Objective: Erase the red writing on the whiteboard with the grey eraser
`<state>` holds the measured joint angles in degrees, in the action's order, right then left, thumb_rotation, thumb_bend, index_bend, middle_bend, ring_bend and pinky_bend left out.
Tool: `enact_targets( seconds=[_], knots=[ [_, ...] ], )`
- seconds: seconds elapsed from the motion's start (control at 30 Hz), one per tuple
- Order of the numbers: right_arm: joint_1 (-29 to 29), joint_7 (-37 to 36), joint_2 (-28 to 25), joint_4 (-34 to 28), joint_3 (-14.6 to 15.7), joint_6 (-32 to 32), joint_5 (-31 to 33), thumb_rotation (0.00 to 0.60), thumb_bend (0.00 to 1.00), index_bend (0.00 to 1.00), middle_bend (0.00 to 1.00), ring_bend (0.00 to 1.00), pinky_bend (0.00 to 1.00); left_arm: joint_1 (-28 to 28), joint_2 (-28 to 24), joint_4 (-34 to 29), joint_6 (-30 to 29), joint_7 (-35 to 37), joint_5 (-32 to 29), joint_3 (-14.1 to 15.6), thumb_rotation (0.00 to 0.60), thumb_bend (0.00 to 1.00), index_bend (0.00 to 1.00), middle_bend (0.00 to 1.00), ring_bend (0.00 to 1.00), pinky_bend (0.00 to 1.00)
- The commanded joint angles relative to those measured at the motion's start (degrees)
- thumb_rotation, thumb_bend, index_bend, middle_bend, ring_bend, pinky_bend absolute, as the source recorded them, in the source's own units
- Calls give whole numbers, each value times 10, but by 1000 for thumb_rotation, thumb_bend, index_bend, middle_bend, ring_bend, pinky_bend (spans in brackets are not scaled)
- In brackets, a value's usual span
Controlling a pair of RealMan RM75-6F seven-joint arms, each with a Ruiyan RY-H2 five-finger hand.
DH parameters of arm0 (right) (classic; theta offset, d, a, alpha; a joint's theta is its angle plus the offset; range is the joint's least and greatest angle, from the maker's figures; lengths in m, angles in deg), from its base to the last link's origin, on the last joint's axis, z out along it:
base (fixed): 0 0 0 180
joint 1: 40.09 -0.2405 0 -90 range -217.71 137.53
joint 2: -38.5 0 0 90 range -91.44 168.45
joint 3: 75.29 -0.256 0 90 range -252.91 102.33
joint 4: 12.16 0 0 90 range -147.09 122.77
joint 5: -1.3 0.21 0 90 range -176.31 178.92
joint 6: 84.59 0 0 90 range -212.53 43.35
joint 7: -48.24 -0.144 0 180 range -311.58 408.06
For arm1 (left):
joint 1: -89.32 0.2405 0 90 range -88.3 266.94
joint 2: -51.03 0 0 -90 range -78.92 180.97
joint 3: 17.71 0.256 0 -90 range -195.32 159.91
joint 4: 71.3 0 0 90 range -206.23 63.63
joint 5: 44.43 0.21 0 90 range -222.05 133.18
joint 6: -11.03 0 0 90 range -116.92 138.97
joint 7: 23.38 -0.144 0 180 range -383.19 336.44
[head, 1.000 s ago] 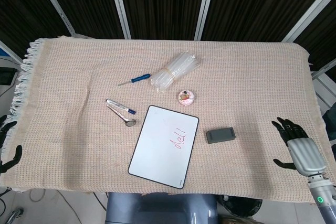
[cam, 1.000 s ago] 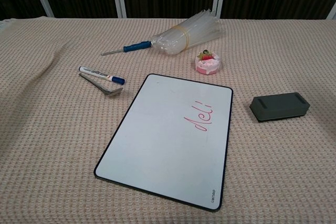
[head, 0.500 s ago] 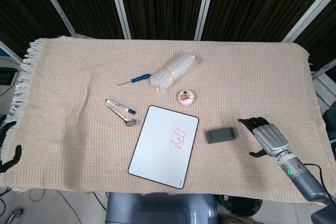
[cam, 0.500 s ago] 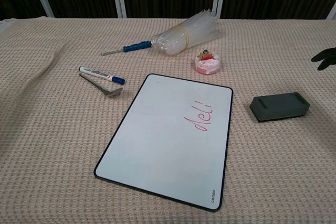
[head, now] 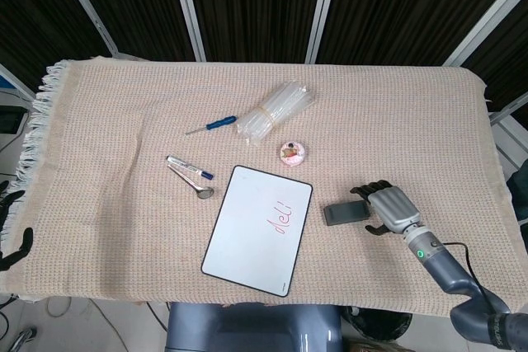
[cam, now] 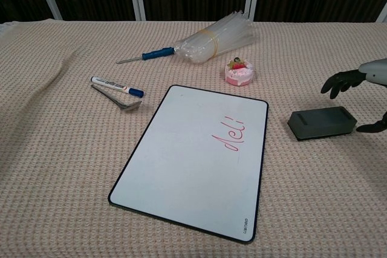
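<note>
A table [head: 99, 162] under a beige woven cloth filled the frame. At centre lay a whiteboard [head: 252, 232], a grey eraser [head: 342, 213] to its right, a marker [head: 188, 166] and spoon [head: 191, 183] at its left, and a screwdriver [head: 211, 125], clear plastic bundle [head: 276, 109] and pink toy cake [head: 293, 152] above it.

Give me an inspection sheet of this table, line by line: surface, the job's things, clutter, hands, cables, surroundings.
Surface: beige woven cloth covers the table, fringe on its left edge.
Job's things: whiteboard lies flat, red writing unerased; grey eraser sits on the cloth to its right.
Clutter: blue screwdriver, marker, spoon, bundle of clear tubes, small pink cake-like thing.
Hands: right hand open, beside the eraser's right end, not gripping it. Left hand at the table's left edge, mostly out of frame, holding nothing visible.
Cables: one dark cable along the right forearm.
Surroundings: dark slatted panels behind the table.
</note>
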<state>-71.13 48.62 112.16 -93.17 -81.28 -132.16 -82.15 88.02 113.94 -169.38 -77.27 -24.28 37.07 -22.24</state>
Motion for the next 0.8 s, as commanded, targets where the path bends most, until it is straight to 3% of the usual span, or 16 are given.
enact_targets(
  seconds=[0.03,0.37,0.8],
  knots=[
    [-9,12,10,5,-4,8,8,600,326,266,302,261,226,0,0,0,0,0,-1,-1,600,426,176,19,0,0],
    [-23,52,28,-1,-4,17,35,600,325,300,346,321,252,-1,-1,-2,3,-1,-7,-2,600,426,177,19,0,0],
    [-37,87,42,-15,-2,20,62,600,340,332,351,329,257,-1,-2,-5,5,-3,-13,-4,600,426,177,19,0,0]
  ],
)
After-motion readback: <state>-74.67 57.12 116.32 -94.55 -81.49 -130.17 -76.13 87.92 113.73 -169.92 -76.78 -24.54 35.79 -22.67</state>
